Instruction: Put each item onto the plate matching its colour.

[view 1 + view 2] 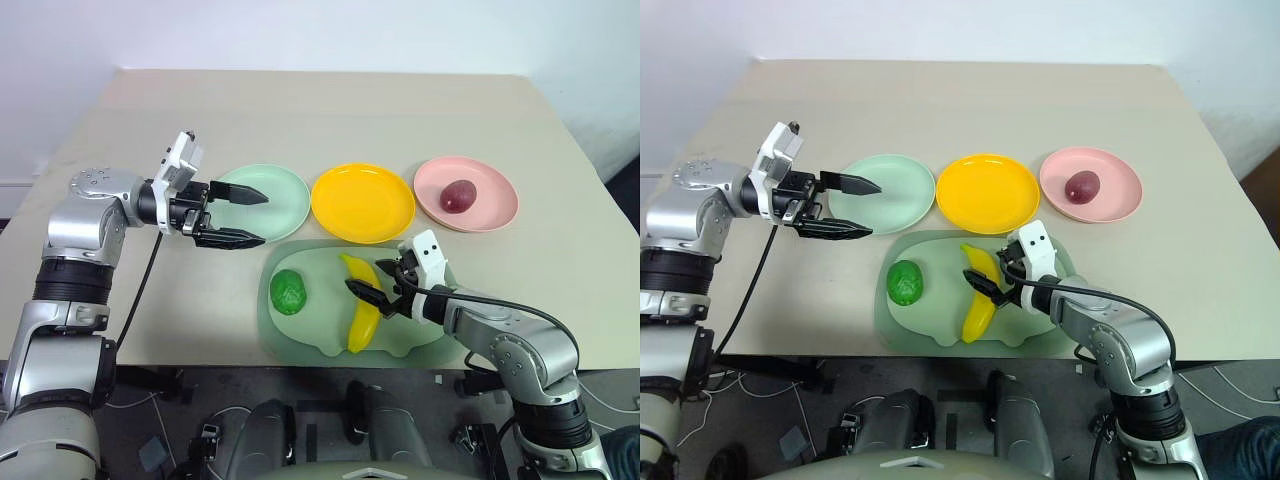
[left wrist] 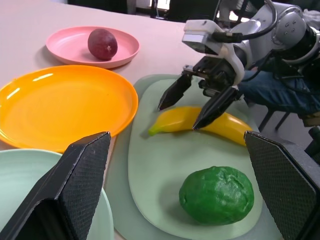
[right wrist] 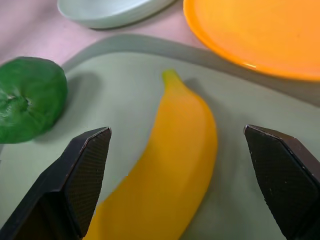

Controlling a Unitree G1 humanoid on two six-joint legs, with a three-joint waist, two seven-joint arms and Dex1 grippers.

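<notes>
Three plates: mint point(image 1: 285, 190), yellow point(image 1: 362, 203), pink point(image 1: 492, 208) bearing one maroon fruit point(image 1: 459, 196). One banana point(image 1: 362, 318) and green fruit point(image 1: 287, 293) on tray point(image 1: 300, 345). Both grippers, left point(image 1: 246, 217) and right point(image 1: 376, 281), spread apart.

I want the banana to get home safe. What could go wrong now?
The right end effector is open astride the long curved yellow toy banana, which looks smooth, so it might slip or roll as the fingers close. The round bumpy dark-green toy fruit lies close by on the pale-green tray and could get bumped.
</notes>
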